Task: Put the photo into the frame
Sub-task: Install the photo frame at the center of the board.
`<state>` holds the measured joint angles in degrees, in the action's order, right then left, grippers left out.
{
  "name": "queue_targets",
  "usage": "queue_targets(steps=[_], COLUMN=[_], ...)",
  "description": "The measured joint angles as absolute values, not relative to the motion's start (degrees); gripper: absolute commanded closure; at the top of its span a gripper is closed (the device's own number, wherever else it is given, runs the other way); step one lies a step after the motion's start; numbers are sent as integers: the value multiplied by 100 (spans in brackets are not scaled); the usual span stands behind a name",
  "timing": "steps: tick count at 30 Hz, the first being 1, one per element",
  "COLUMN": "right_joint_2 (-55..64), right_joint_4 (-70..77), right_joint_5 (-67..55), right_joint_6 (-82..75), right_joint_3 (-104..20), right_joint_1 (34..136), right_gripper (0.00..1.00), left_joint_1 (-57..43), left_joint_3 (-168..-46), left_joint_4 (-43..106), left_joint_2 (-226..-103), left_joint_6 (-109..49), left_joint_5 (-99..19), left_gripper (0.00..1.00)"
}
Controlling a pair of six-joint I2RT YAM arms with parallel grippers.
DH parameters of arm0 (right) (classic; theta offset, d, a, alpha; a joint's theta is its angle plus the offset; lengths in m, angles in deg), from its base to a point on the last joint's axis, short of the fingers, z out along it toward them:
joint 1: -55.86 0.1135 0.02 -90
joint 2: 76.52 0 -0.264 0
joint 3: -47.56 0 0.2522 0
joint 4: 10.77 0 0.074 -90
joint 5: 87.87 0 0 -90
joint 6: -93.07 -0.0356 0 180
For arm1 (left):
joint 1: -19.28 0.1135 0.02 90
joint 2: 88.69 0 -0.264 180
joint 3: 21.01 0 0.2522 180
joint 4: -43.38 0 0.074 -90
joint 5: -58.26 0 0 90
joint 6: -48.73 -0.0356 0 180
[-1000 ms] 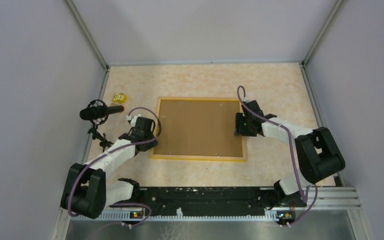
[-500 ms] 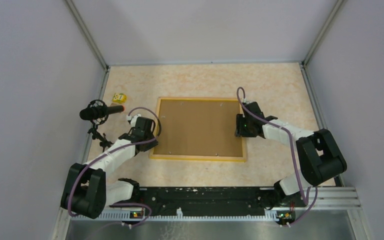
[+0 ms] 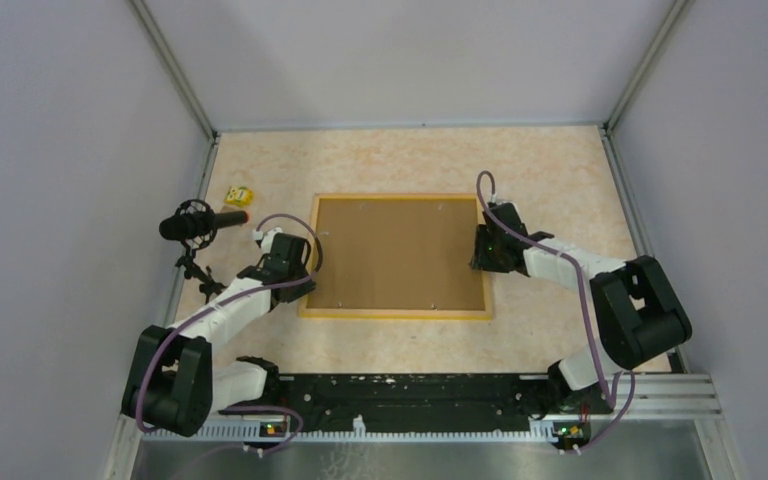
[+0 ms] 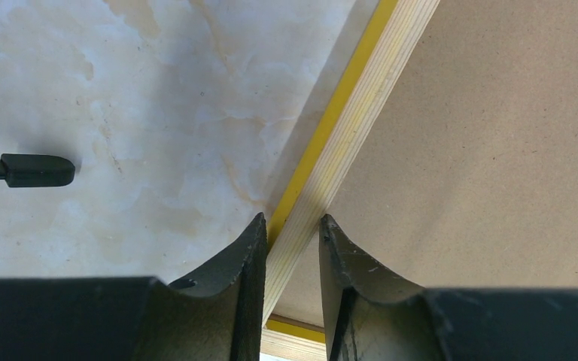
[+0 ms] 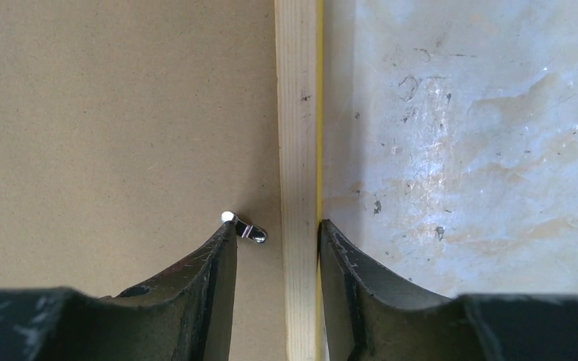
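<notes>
Lifting looks dicey: left claw [image 4: 292, 223] pinches one frame [image 4: 361, 98] rail, right claw [image 5: 277, 224] sits loose round the other, so it'd probably pivot.

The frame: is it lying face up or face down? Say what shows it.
Face down: the frame lies flat, brown backing board upward, a metal clip showing near its edge.

The frame [image 4: 346, 143] runs off the picture's top edge ahead of the left gripper [image 4: 292, 222] and vanishes between its fingers. To that gripper's left, a black rod [image 4: 34, 170] is cut by the edge. Ahead-left of the right gripper [image 5: 277, 224], the brown backing board [image 5: 120, 113] hides whatever lies underneath. Beyond the left gripper, a yellow object [image 3: 239, 194] is too small to identify.
</notes>
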<state>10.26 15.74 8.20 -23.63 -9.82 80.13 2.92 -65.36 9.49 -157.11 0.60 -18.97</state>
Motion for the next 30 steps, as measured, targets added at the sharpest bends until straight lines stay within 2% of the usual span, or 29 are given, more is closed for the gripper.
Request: queue_targets(steps=[13,22,30], right_joint_2=[1207,1400,1397], right_joint_4=[1373,1977,2228], right_joint_5=[1414,2306,2621], right_joint_6=[-3775,-4369,-5106], right_joint_3=[-1030,-1408,-1428], right_joint_1=[8028,8400,8533], right_gripper=[100,100,100], left_joint_1=[292,292,294], left_joint_3=[-6536,-6536,-6534], left_joint_4=[958,956,947], left_joint_2=[-15706,-15704,-15689], left_joint_6=[30,51,84], left_joint_5=[-1894,-1890,-1888], left_gripper=[67,65,64])
